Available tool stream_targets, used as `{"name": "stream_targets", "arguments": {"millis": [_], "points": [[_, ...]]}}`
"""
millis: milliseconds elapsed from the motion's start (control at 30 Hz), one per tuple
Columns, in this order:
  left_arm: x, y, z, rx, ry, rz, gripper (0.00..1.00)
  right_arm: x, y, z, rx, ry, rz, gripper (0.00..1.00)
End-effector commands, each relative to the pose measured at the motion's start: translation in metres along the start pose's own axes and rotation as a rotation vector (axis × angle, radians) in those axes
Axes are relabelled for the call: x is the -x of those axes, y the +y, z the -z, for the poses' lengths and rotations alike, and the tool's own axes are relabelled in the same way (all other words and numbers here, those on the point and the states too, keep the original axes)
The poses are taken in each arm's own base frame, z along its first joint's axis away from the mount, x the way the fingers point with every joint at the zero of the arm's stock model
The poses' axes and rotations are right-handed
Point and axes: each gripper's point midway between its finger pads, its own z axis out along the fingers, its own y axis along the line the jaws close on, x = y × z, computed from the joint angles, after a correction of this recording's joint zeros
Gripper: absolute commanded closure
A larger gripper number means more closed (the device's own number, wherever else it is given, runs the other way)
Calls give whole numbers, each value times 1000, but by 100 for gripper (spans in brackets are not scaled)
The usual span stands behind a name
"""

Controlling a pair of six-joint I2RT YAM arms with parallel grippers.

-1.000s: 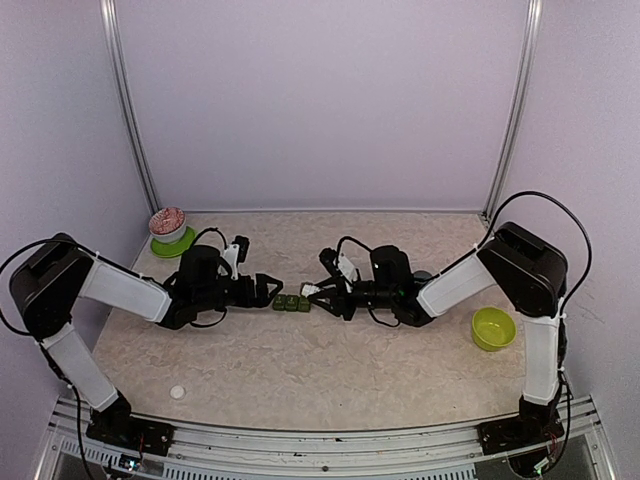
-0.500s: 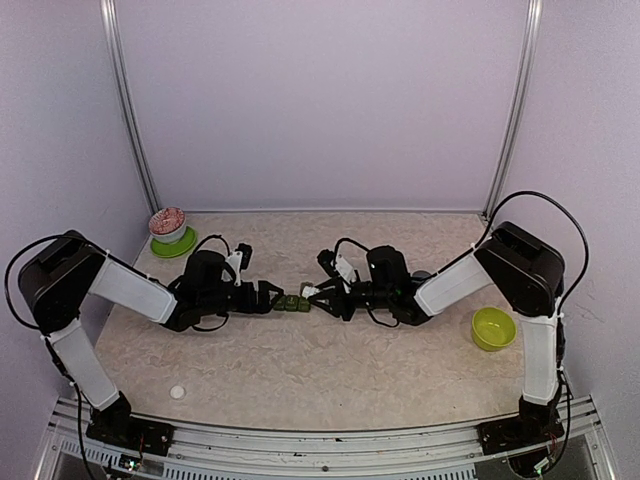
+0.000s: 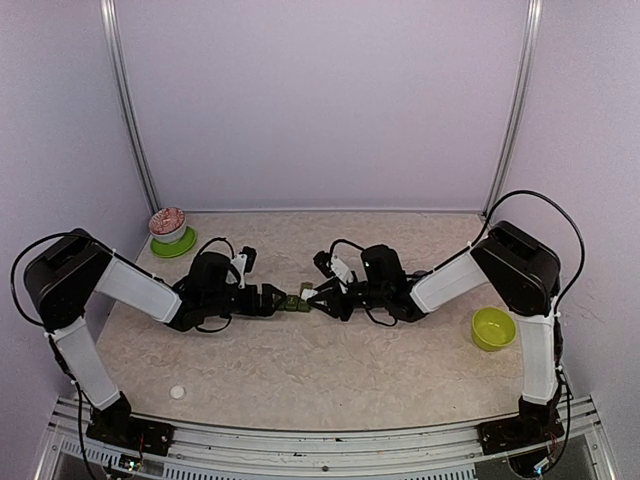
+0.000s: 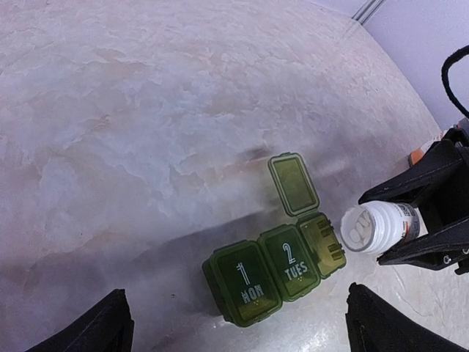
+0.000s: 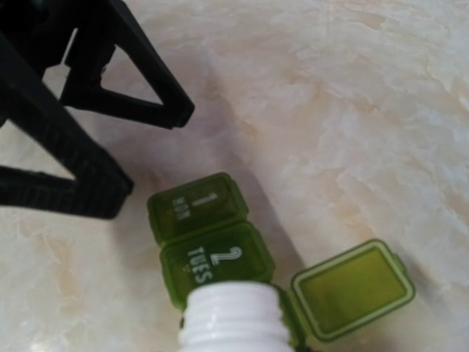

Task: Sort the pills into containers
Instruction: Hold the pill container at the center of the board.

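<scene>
Left wrist view: right gripper (image 4: 372, 229) clamps white pill bottle (image 4: 381, 224), mouth tipped toward the containers' (image 4: 275, 275) open end compartment (image 4: 322, 246), apparently for pouring; left gripper (image 3: 275, 299) gapes wide beside them.

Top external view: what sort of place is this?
Probably a lab robot cell, not a home: plain lavender walls with metal corner posts, and the left arm and right arm bolted to an aluminium rail at the table's near edge.

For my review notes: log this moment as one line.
left gripper open by pill box | right gripper holds white bottle at it | third lid open | other lids shut
</scene>
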Motion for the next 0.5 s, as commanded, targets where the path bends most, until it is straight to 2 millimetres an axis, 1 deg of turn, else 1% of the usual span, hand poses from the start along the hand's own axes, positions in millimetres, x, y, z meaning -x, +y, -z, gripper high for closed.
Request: {"name": "stream_targets", "arguments": {"millis": [0, 467], "points": [[3, -4, -5, -2, -1, -22, 1, -2, -3, -5, -7, 24, 5, 74], [-1, -2, -9, 3, 17, -20, 1, -3, -1, -7, -14, 86, 12, 74]]}}
